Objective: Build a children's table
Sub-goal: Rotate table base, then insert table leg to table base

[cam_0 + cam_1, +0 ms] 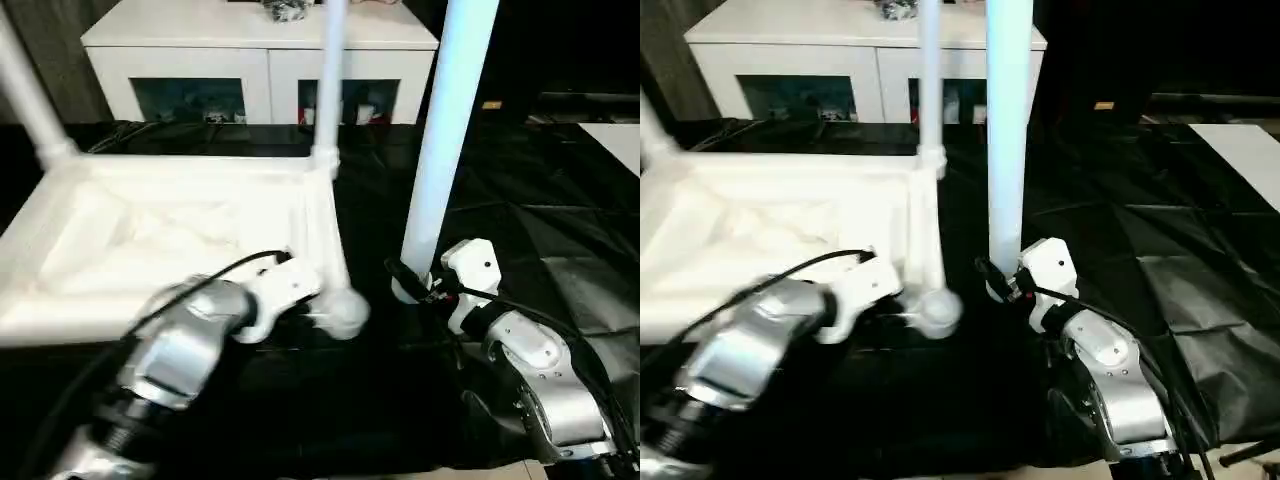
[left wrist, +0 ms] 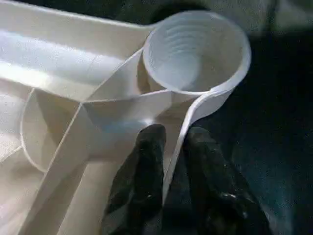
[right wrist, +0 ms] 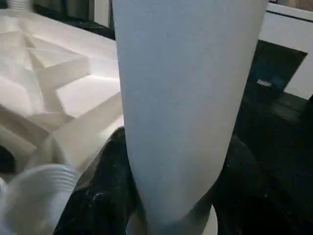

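Two legs (image 1: 330,80) already stand upright in the far corner sockets of the children's table (image 1: 150,240), which lies upside down, ribbed underside up, on the black-covered surface at the robot's left. Its near right corner ends in an empty threaded socket (image 2: 195,49), round and open.

At that corner the left pincer (image 2: 168,196) has its black fingers (image 2: 142,181) on either side of the thin white rim wall just beside the socket, one inside the tabletop and one outside; they look pressed against the wall, though the blur leaves it hard to say how firmly.

Just to the right of the tabletop, the right pincer (image 3: 171,196) is clenched around the lower end of a third leg (image 1: 450,130), holding it upright with its base close to the black covering. That leg stands near the empty socket but apart from it.

Beyond the far edge stands a white cabinet (image 1: 260,60) with glass-fronted doors, and a flat white board (image 1: 1240,160) lies off to the far right.
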### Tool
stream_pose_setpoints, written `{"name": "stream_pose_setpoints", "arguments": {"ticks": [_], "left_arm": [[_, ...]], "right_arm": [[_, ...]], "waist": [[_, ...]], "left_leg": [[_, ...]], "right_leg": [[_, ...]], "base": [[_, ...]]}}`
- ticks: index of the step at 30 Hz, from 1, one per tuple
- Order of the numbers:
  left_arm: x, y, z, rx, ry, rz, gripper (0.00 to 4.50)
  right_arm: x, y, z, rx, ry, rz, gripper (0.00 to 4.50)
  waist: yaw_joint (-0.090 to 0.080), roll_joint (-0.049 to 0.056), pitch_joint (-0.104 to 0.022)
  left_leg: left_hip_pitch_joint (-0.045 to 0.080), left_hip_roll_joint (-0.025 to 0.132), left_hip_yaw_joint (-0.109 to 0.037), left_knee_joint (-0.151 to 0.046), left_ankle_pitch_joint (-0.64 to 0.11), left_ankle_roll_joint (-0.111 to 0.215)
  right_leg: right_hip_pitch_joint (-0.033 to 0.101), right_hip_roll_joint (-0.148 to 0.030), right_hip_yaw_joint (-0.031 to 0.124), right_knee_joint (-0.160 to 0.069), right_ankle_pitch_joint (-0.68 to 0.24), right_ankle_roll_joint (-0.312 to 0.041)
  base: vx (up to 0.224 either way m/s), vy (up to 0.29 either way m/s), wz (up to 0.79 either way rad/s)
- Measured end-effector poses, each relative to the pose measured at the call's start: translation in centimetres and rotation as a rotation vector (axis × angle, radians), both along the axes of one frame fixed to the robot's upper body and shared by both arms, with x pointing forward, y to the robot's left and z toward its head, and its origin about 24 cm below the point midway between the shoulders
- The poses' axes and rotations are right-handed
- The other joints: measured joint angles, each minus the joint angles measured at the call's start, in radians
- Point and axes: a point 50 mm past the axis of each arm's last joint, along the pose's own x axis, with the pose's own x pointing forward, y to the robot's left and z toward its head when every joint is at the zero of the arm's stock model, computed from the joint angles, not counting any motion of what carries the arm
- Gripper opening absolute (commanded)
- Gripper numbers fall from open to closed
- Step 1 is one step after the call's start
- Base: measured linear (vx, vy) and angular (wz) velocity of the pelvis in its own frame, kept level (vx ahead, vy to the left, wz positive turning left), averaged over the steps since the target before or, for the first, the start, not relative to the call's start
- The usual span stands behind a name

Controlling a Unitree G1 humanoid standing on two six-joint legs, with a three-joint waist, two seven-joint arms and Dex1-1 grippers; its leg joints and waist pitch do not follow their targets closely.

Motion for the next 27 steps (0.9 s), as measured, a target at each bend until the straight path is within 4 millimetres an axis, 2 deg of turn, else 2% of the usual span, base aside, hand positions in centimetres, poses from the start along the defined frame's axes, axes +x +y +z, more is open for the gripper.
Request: {"name": "stream_pose_setpoints", "arguments": {"ticks": [7, 14, 16, 19, 22, 26, 27], "left_arm": [[0.5, -2.6, -0.3, -0.11, 0.031, 0.034, 0.24], [0.5, -3.5, -0.6, -0.139, -0.022, -0.033, 0.02], [0.5, -3.2, -0.6, -0.133, -0.077, -0.085, 0.56], [0.4, -2.7, -0.3, -0.141, -0.104, -0.117, 0.59], [0.5, -1.8, 0.4, -0.122, -0.141, -0.127, 0.97], [0.5, -0.4, 0.6, -0.094, -0.13, -0.138, 1.17], [0.5, -0.2, 0.7, -0.09, -0.128, -0.138, 1.42]], "right_arm": [[0.4, -0.8, 0.4, -0.006, -0.014, -0.031, 1.86], [0.5, -1.0, 0.5, -0.015, -0.017, -0.037, 1.86], [0.5, -1.1, 0.5, -0.015, -0.018, -0.039, 1.86], [0.7, -1.4, 0.8, -0.007, -0.023, -0.051, 1.86], [1.1, -1.9, 1.4, 0.036, -0.024, -0.07, 1.86], [1.8, -2.0, 2.3, 0.19, 0.031, -0.044, 1.86], [2.0, -2.0, 2.5, 0.23, 0.054, -0.025, 1.86]], "waist": [[0.007, -0.001, 0.001], [0.006, -0.001, 0.001], [0.006, -0.002, 0.001], [0.008, -0.002, 0.001], [0.009, -0.002, 0.001], [0.01, -0.002, 0.002], [0.01, -0.003, 0.002]], "left_leg": [[-0.001, 0.0, 0.0, 0.0, -0.001, 0.002], [-0.005, 0.0, 0.0, -0.001, -0.002, 0.005], [-0.006, 0.0, 0.0, -0.001, -0.002, 0.006], [-0.006, 0.001, 0.0, 0.0, -0.003, 0.006], [-0.006, 0.001, 0.0, 0.0, -0.003, 0.006], [-0.002, 0.001, 0.0, 0.001, -0.002, 0.006], [-0.002, 0.001, 0.0, 0.001, -0.002, 0.006]], "right_leg": [[0.0, 0.0, 0.0, -0.002, 0.0, 0.0], [-0.001, 0.0, -0.002, -0.006, 0.0, 0.0], [-0.002, 0.0, -0.002, -0.007, 0.0, 0.0], [-0.003, 0.0, -0.003, -0.007, 0.0, 0.0], [-0.002, 0.0, -0.003, -0.007, 0.0, 0.001], [-0.002, 0.0, -0.002, -0.006, 0.001, 0.001], [-0.002, 0.0, -0.002, -0.006, 0.001, 0.001]], "base": [[0.0, 0.0, 0.0], [0.0, 0.0, 0.0], [0.0, 0.0, 0.0], [0.0, 0.0, 0.0], [0.0, 0.0, 0.0], [0.0, 0.0, 0.0], [0.0, 0.0, 0.0]]}}
